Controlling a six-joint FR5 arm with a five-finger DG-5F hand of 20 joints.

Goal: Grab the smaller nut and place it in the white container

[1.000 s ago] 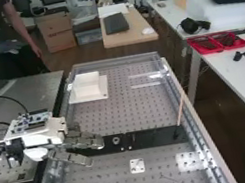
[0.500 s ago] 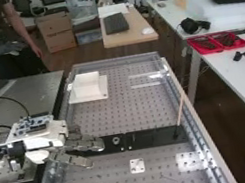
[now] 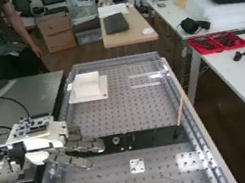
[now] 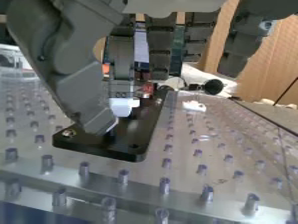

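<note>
In the high view the hand [image 3: 82, 146] is low over the near-left end of the black bar, fingers extended and thumb apart from them. The hand [image 4: 159, 47] hangs above the bar [image 4: 143, 127] in the wrist view, its thumb [image 4: 70, 70] reaching down close to the bar's surface. I cannot make out the smaller nut; the hand covers that part of the bar [image 3: 154, 137]. Just beyond the fingertips the bearing [image 3: 116, 140] stands on the bar. The white container [image 3: 87, 86] sits on a white plate farther up the bench.
A small white plate with holes [image 3: 137, 166] lies on the perforated bench top [image 3: 120, 115], below the bar. A thin rod [image 3: 181, 110] leans at the bar's right end. Raised metal rails [image 3: 196, 120] edge the bench.
The arm's wrist has dropped a little in the high view, and the thumb has shifted slightly with it. The bearing and the white container have not moved.
</note>
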